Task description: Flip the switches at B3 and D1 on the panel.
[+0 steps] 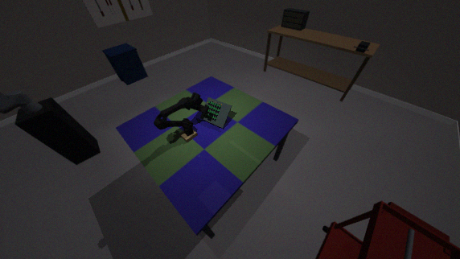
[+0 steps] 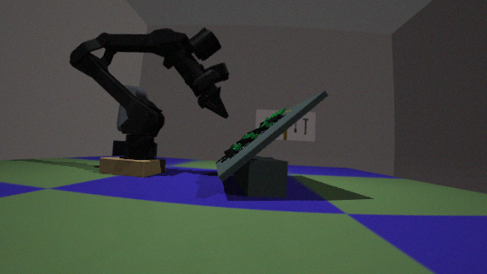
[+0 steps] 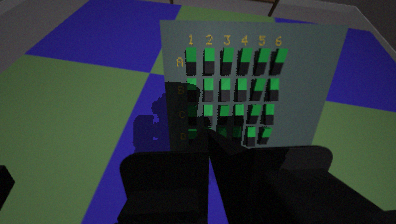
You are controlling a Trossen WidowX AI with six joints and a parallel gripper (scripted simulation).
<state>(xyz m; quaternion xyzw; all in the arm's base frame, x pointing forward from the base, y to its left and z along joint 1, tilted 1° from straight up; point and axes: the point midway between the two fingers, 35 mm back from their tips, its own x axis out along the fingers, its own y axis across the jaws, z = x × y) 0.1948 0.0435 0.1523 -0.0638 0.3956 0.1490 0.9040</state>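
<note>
Checkered table (image 2: 128, 230) bears tilted grey green-switched panel (image 2: 298, 114).

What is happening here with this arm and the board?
A black arm works on a tilted switch panel standing on a checkered table. Its gripper is shut, holds nothing and hangs in the air off the panel's face, touching no switch. The panel shows six numbered columns and lettered rows of green switches.

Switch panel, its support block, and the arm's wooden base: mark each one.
switch panel (image 3: 300, 75), wrist view, bare grey face right of column 6.
support block (image 2: 264, 179), exterior view, its front face.
wooden base (image 2: 129, 167), exterior view, its front side.
</note>
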